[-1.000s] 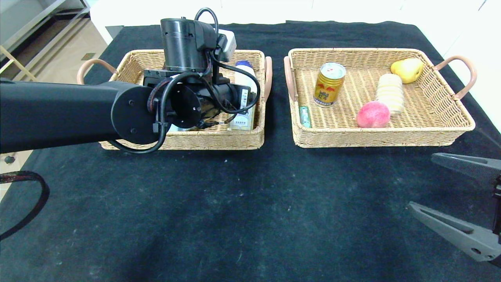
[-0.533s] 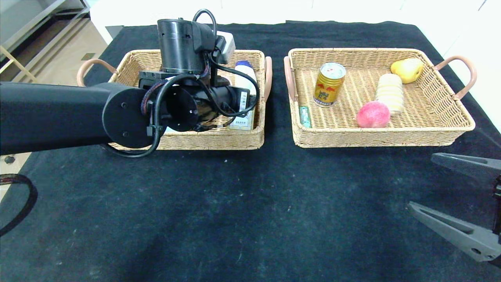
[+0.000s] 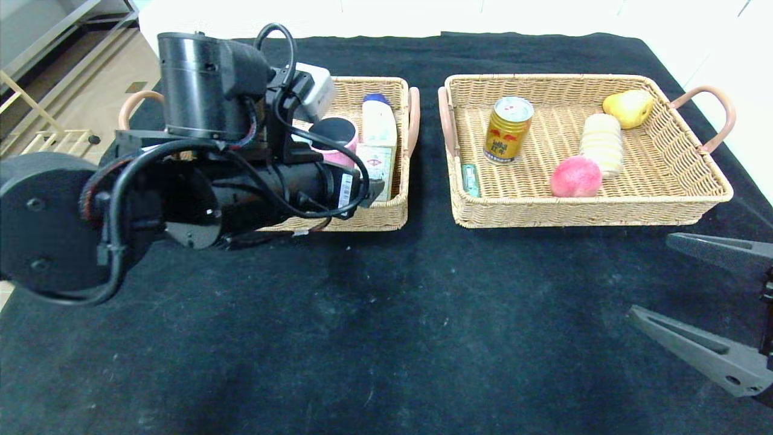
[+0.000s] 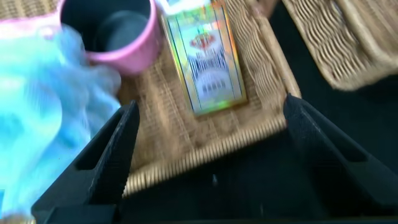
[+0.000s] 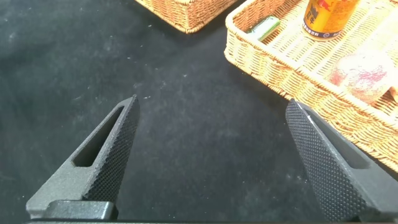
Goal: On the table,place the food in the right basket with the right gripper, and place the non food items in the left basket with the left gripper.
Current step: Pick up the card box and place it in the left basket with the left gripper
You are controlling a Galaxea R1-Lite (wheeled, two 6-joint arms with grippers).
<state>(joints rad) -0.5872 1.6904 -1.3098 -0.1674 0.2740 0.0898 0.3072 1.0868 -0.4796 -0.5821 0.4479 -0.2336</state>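
The left basket [image 3: 386, 212] holds a pink saucepan [image 3: 336, 136], a cream card box [image 3: 377, 164] and a pale-blue mesh pouf [image 4: 37, 106]. My left gripper [image 4: 211, 107] hangs open over that basket's near rim, nothing between its fingers; in the head view the arm's wrist hides it. The right basket [image 3: 580, 215] holds a gold can [image 3: 508, 130], a pink-red peach [image 3: 575, 176] and a striped roll [image 3: 601, 145]. My right gripper [image 3: 649, 278] stands open and empty above the black table [image 3: 386, 314], near the right edge.
A white bottle with a blue cap [image 3: 377, 116] lies in the left basket behind the box. A yellow pear [image 3: 628, 107] and a small green packet [image 3: 470, 179] lie in the right basket. The left arm's bulk [image 3: 181, 193] covers the left basket's near left part.
My left arm has drawn back toward the near left, out of the left basket, and its jaws have widened. The pink saucepan now shows. The right arm has not moved.
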